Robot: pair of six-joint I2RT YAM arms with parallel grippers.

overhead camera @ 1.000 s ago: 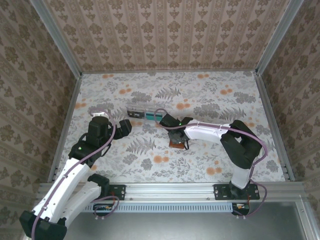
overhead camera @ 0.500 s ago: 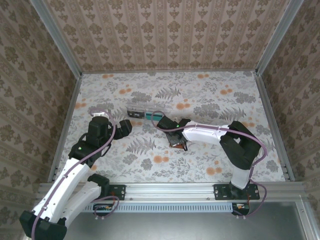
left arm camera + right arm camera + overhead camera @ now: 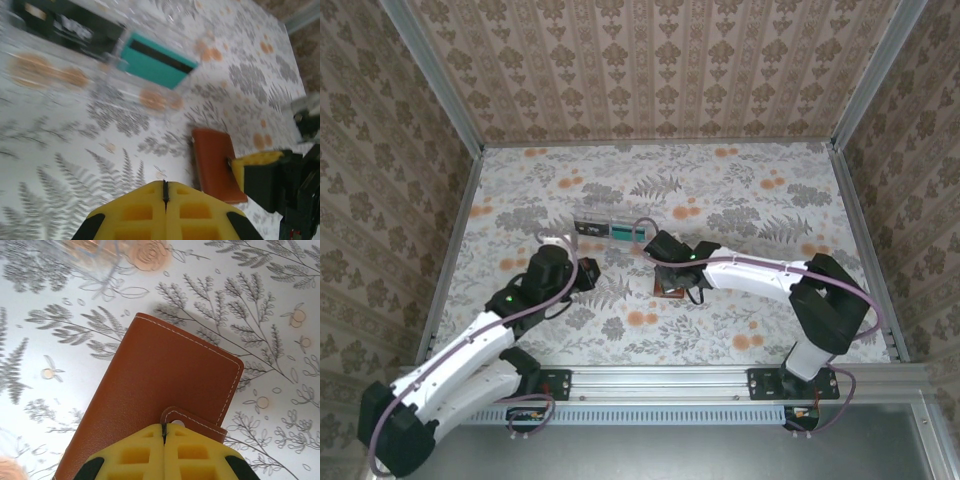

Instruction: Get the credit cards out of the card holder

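Card holder [image 3: 160,370], brown stitched leather, folded flat under closed right gripper [image 3: 163,427]; left gripper [image 3: 165,183] closed too, empty.

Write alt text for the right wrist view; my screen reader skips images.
A folded brown card holder lies on the fern-patterned table, snap tab toward the camera. The right pincer, yellow and shut, sits over that tab.

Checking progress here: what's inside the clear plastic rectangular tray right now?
A teal-green plastic card with a black stripe and a dark grey-black card lie flat, side by side, in the clear plastic tray. Anything beneath them is covered.
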